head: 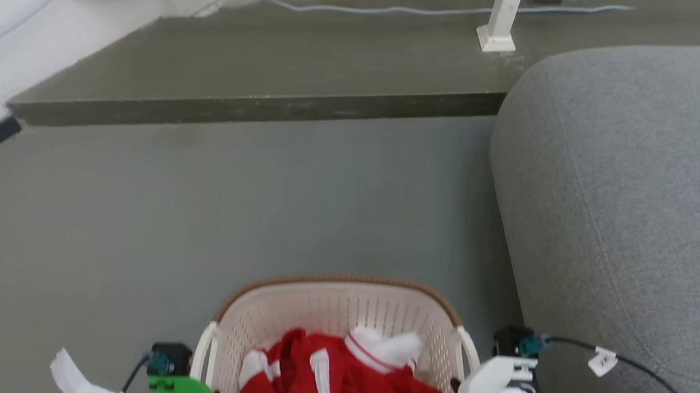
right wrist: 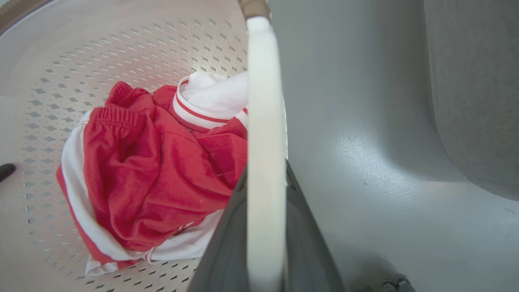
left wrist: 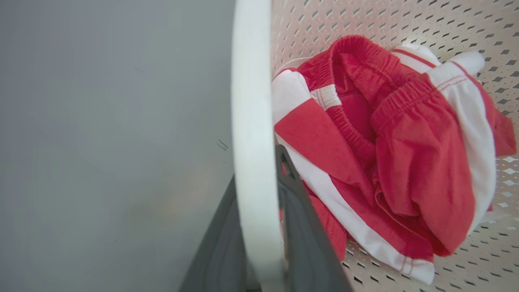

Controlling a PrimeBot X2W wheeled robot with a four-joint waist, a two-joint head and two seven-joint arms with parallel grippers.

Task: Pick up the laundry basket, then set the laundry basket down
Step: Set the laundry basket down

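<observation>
The laundry basket [head: 341, 305] is at the bottom centre of the head view. It is cream, perforated and brown-rimmed, with red and white clothes [head: 342, 380] inside. Its two white loop handles stand up at the sides. In the left wrist view my left gripper [left wrist: 257, 170] is shut on one handle [left wrist: 251, 101], a dark finger on each side of it. My right gripper [right wrist: 265, 174] is likewise shut on the other handle [right wrist: 263, 101]. The green left wrist [head: 185, 391] and white right wrist [head: 488, 385] flank the basket. I cannot tell whether the basket rests on the floor.
A grey sofa [head: 624, 199] bulges in close on the basket's right. Grey floor [head: 199, 209] stretches ahead to a dark raised step [head: 257, 108], which carries a white frame leg [head: 498, 24] and a cable. A white wall [head: 0, 38] runs along the left.
</observation>
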